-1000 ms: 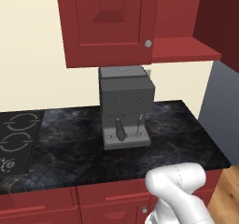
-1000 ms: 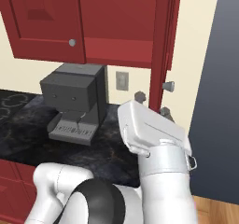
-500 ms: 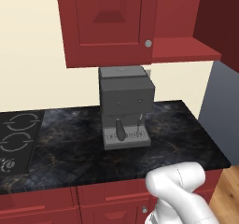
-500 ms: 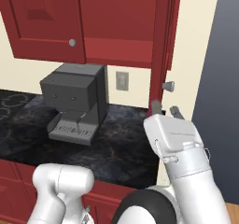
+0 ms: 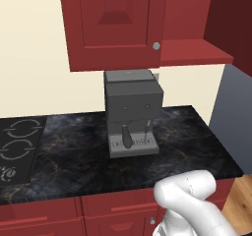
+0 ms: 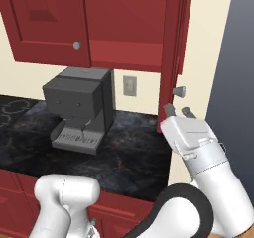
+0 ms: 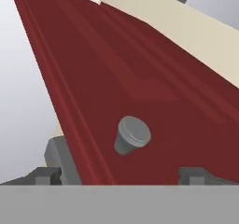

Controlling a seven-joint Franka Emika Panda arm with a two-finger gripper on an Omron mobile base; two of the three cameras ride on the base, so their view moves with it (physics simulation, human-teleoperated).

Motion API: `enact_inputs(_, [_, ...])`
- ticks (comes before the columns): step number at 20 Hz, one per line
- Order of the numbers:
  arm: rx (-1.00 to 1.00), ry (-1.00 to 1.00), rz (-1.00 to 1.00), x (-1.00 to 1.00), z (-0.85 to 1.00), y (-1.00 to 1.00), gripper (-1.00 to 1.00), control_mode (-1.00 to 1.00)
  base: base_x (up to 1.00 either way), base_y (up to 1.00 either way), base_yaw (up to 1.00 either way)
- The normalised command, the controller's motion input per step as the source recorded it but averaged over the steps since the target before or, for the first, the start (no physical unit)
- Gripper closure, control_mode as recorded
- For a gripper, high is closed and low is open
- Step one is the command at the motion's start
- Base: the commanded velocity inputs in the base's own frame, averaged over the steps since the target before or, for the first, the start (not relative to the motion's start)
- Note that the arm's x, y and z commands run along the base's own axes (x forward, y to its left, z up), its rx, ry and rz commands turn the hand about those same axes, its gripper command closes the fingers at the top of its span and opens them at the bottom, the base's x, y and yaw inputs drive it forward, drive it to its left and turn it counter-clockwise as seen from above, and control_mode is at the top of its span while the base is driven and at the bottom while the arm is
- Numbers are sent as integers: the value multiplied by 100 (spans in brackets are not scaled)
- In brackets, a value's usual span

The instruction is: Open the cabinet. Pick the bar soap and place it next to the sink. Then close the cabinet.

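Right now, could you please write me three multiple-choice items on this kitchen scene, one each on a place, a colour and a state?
1. Where does the coffee machine stand?
A. on the dark counter
B. on the floor
C. inside the cabinet

2. What colour is the open cabinet door?
A. white
B. dark red
C. green

3. How do the jaws of the gripper stand?
A. shut on the knob
B. shut on a soap bar
C. open, just below the knob

Answers: 1 A, it rests on the counter under the cabinets. 2 B, the door swung out on the right is dark red. 3 C, the fingertips stand apart beneath the knob.
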Motion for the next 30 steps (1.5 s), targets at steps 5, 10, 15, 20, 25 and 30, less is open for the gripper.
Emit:
enact_inputs(5, [-21, 0, 1, 28, 0, 41, -100, -100, 0, 0, 0])
enact_inputs(10, [-30, 3, 0, 36, 6, 93, -100, -100, 0, 0, 0])
enact_inputs(15, [-30, 3, 0, 47, 22, 100, -100, -100, 0, 0, 0])
enact_inputs(20, [-30, 5, 0, 75, 28, 100, -100, -100, 0, 0, 0])
enact_inputs(25, [-29, 6, 0, 82, 28, 100, -100, -100, 0, 0, 0])
enact_inputs(30, [-15, 2, 0, 74, 7, 73, -100, -100, 0, 0, 0])
